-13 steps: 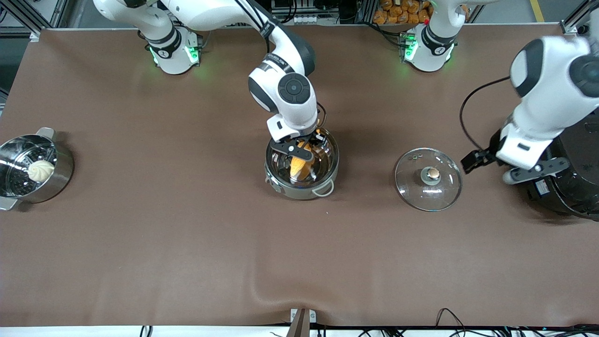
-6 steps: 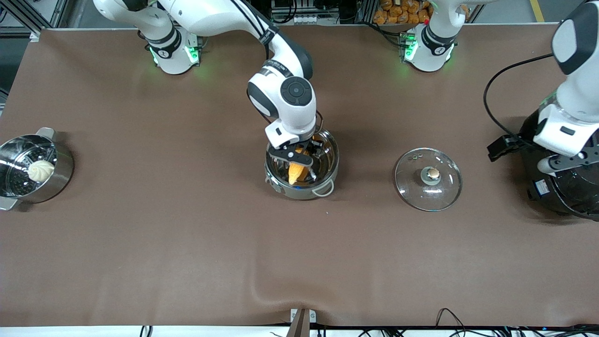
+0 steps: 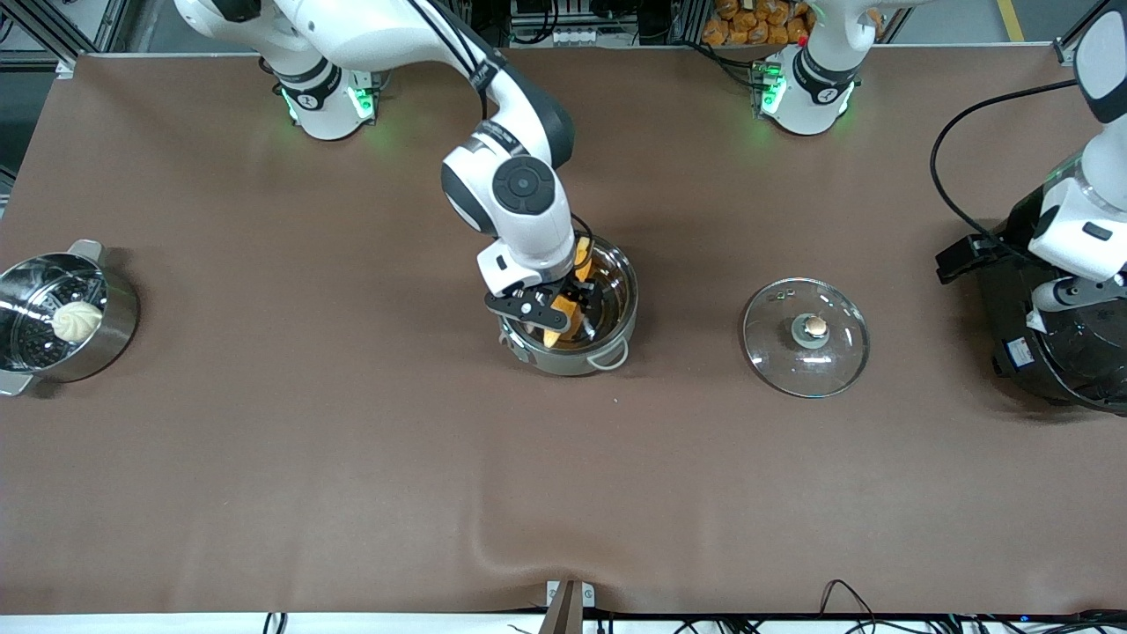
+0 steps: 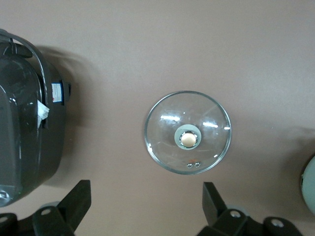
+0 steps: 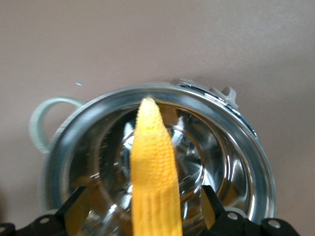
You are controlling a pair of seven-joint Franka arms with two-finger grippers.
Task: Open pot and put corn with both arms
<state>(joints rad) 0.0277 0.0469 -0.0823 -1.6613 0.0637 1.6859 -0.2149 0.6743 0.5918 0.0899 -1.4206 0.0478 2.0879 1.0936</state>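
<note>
Corn [image 3: 562, 319] is in the pot [image 3: 570, 308] now, leaning inside with its tapered tip against the rim nearest the front camera. Half a second ago the right claw [image 3: 552, 308] was still pinching it; now its fingers stand spread on either side of the cob with a gap showing, so it has let go. The right wrist view shows it best: the cob runs up between the two black fingers [image 5: 74, 206] and neither one touches it. The wrist has also shifted a bit toward the right arm's end of the counter [image 3: 352, 458] compared with a second ago.

The pot sits mid-counter, lid off. Its glass lid [image 3: 806, 336] lies flat on the counter beside it, toward the left arm's end, knob up.

The left claw [image 4: 142, 209] hangs released and empty, over the black rice cooker [image 3: 1070, 335] at that end's edge. That arm has pulled back across the last second and looks parked.

My read: opening and dropping are basically done. What's left is the right arm lifting clear without knocking the cob. Steamer pot with the bun [image 3: 62, 317] is well apart at the right arm's end, untouched.
</note>
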